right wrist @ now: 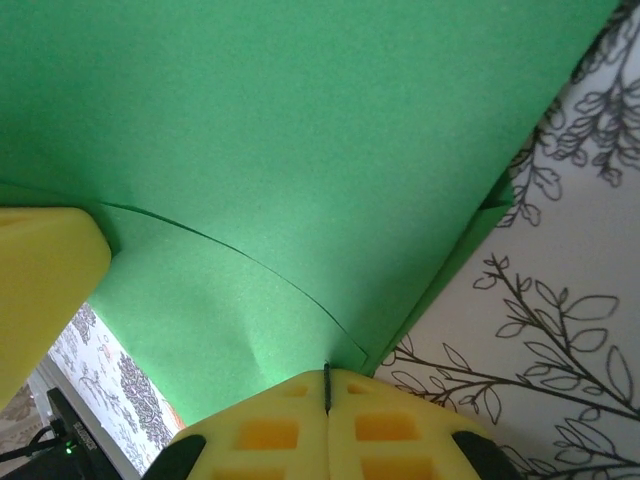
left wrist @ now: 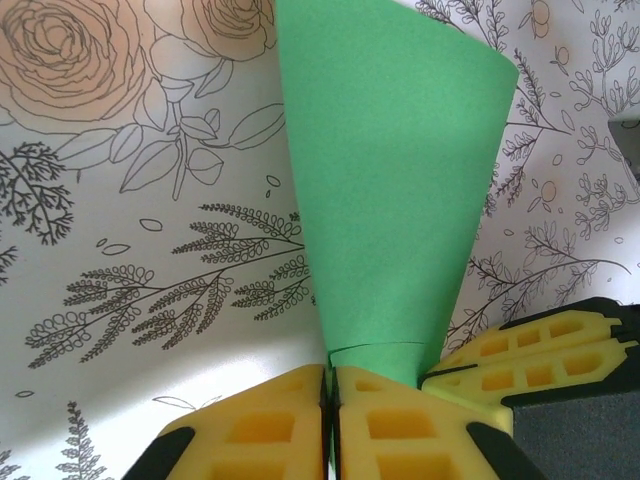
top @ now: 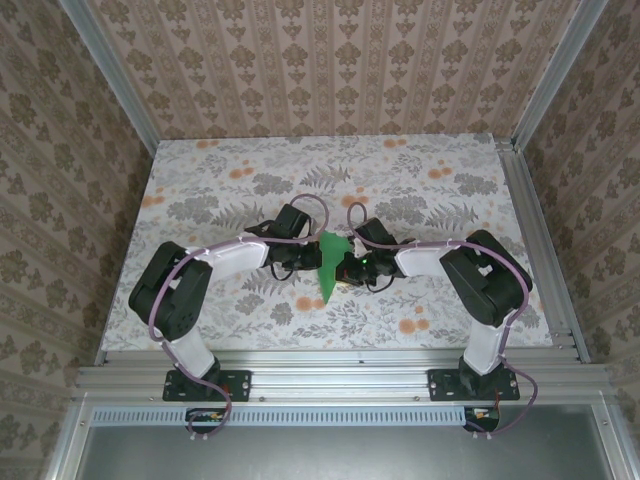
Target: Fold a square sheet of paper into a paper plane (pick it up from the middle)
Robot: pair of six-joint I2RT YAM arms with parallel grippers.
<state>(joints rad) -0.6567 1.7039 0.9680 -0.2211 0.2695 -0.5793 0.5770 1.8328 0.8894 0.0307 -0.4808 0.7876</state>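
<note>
Yellow fingers [left wrist: 260,430] of the left gripper [left wrist: 328,378] pinch the folded green paper [left wrist: 390,200] over the flowery table [left wrist: 150,300]; the right gripper [right wrist: 327,375] pinches it too. It looks light, floppy and easy to tear, so hold the crease.

at the middle of the worktop [top: 450,200], between the two pincers: the paper plane [top: 329,262], narrow tip toward the near edge, wide end toward the far side. just left of it and clamped onto it, the left pincer [top: 306,258]; just right of it and likewise clamped, the right pincer [top: 350,268]. arm bases side by side along the near edge.
</note>
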